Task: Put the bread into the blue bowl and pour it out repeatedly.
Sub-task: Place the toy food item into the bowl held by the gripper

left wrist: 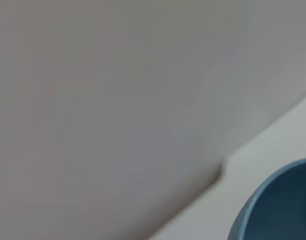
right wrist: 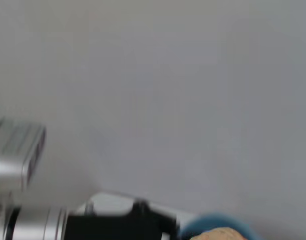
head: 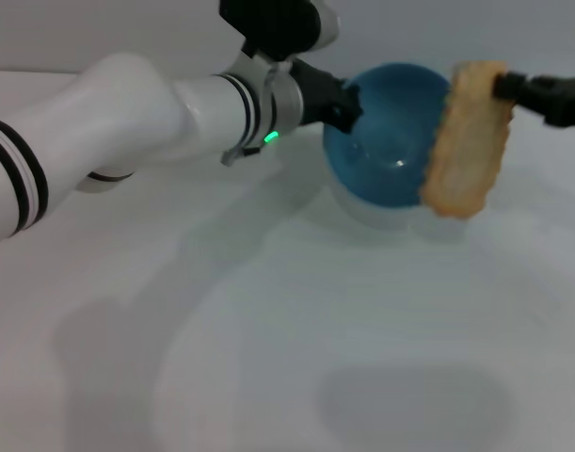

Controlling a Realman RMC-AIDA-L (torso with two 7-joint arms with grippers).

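Two tools at work. Left tool pinches the far-left rim of the blue bowl, holding it tilted with its glossy inside facing the head camera. Right tool is clamped on the top end of the bread; the loaf hangs upright, plain tan side toward the camera, overlapping the bowl's right rim. White counter lies beneath both.
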